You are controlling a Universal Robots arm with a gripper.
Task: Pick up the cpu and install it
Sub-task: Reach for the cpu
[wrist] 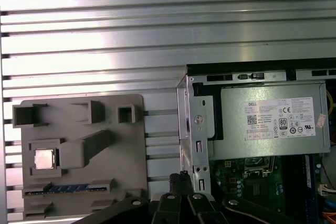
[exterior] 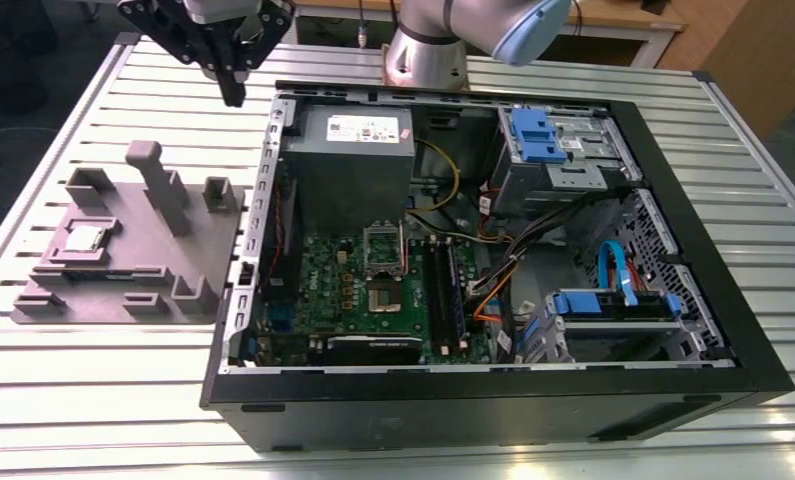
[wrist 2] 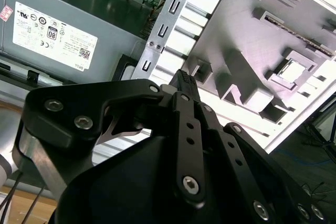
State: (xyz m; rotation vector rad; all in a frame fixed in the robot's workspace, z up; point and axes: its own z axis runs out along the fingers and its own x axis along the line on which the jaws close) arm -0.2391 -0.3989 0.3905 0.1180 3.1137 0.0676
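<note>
the cpu [exterior: 84, 238] lies flat in a shallow square pocket on the grey fixture plate [exterior: 137, 275], towards the exterior view's left, well apart from the open computer case [exterior: 717, 330]. its underside and edges are sunk in the pocket, so just the top face shows. in the second wrist view the cpu [wrist 2: 291, 71] is seen at a slant, with the pocket's raised walls crowding its sides. in the first wrist view the cpu [wrist: 44, 159] is plainest: a small square with a pale, shiny metal top and a thin lighter rim.

the plate rests on the slatted metal table [exterior: 90, 400], just beside the case.

the claw [exterior: 233, 95] hangs above the table near the case's far corner, away from the cpu and touching nothing. its fingers come together to a single tip with no gap to be seen, and nothing is held between them. its upper body and the arm [exterior: 437, 40] are cut off by the exterior view's edge. in both wrist views the black linkage of the claw [wrist 2: 184, 80] [wrist: 181, 179] covers the foreground and hides part of the plate's edge.

inside the case sit a grey power supply [exterior: 350, 150] and a green motherboard [exterior: 357, 300]. the socket [exterior: 385, 298] on it is too small to tell its state.
</note>
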